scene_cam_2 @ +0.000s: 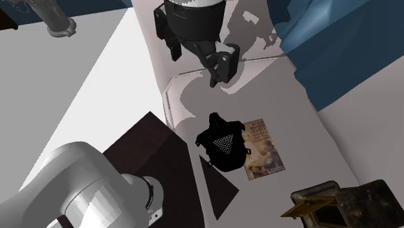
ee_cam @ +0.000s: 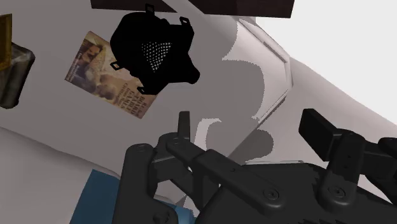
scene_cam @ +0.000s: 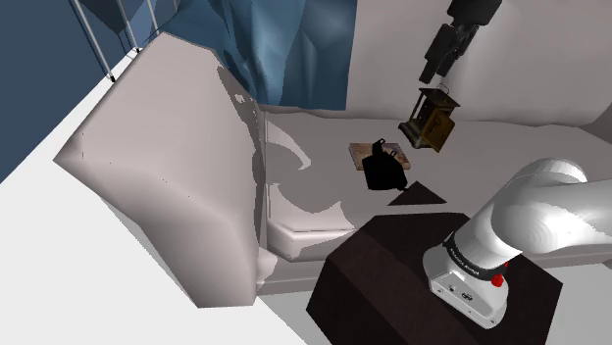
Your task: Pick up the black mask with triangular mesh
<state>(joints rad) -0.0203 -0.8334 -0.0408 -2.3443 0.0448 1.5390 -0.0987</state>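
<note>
Shoulder view: the black mask (scene_cam: 382, 173) lies at centre right of the frame on the pale surface (scene_cam: 196, 196), one edge overlapping a printed booklet (scene_cam: 361, 152). It lies loose, so a descent from above looks feasible. The pincer (scene_cam: 436, 76) hangs at the upper right, well above the mask and beside a brown lantern-like case (scene_cam: 432, 120). From here I cannot tell whether that case holds anything. The dark stand (scene_cam: 373, 265) fills the lower right.

Second exterior view: the mask (scene_cam_2: 223, 146) sits at the frame's centre with its pale triangular mesh facing up, and the booklet (scene_cam_2: 265, 152) is partly under its right side. The pincer (scene_cam_2: 195, 68) is at top centre with its fingers apart and nothing between them. The case (scene_cam_2: 336, 204) is at the lower right, and its inside is too dim to read.

Wrist view: the fingers (ee_cam: 184, 127) stand apart and empty. The mask (ee_cam: 153, 54) lies well ahead of them, with no contact. It covers a corner of the booklet (ee_cam: 95, 63), and the case (ee_cam: 13, 70) stands farther out on the booklet's far side.
</note>
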